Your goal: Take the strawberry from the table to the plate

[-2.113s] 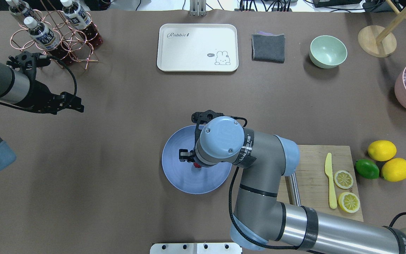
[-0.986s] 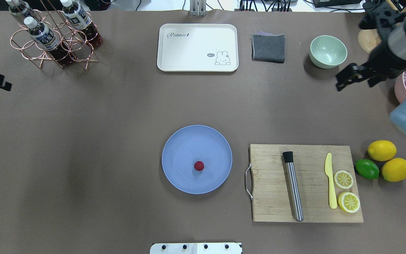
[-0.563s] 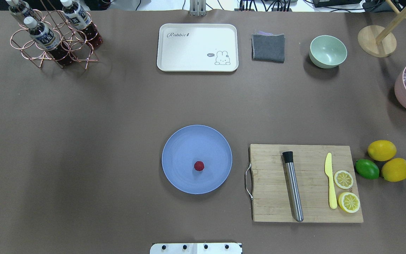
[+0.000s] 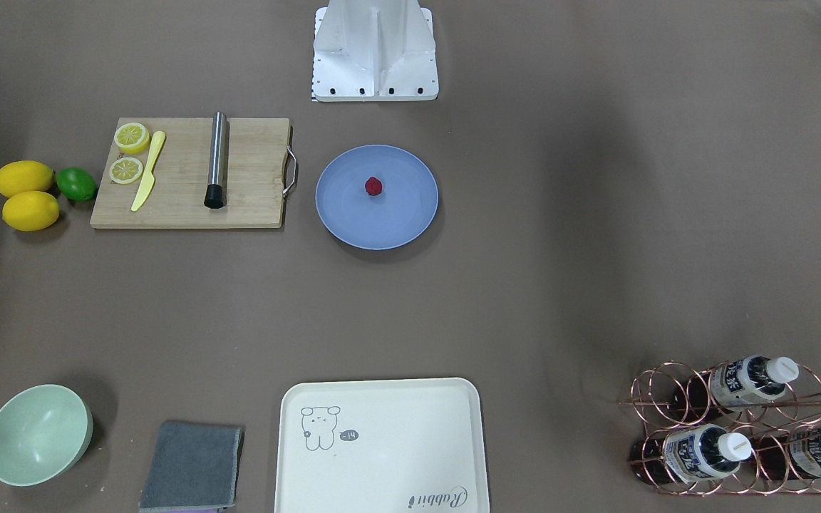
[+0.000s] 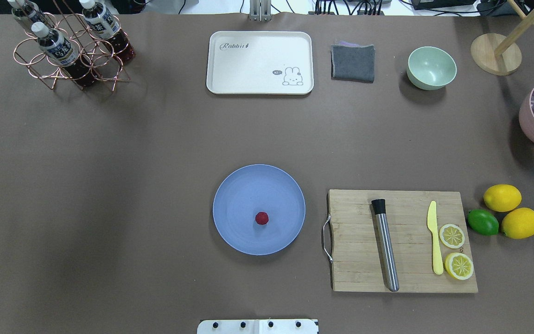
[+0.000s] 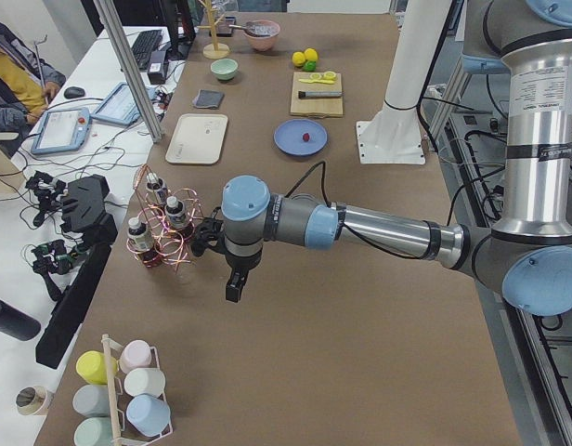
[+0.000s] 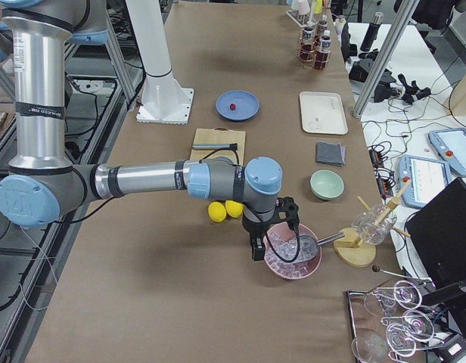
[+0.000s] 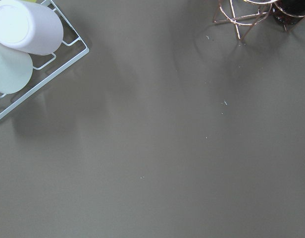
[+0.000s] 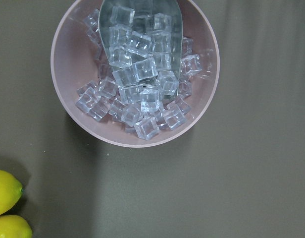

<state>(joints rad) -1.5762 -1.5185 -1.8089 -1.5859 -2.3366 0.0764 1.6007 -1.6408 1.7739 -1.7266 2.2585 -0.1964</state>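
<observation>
One strawberry on plate; both arms parked wide

Tiny dark-red roundish strawberry rests just off centre inside the round, matte blue-grey plate. The plate sits on the grey-brown desk beside the wooden cutting board. Nothing touches the berry. Placement judged complete; the raised rim should keep it from rolling off.

Left gripper hangs over bare desk near the copper wire bottle rack. Right gripper hangs at the pink bowl of ice cubes, well apart from the plate. Likely parked wide to keep out of the way. Each shows only in a side view, so I cannot tell how far either is open, but neither has hold of anything.

Versus 2.1 s ago: the right arm was over the plate with its gripper at the berry, and the left arm was by the rack in the overhead view. Now neither appears there. Berry position unchanged from 1.0 s ago.
</observation>
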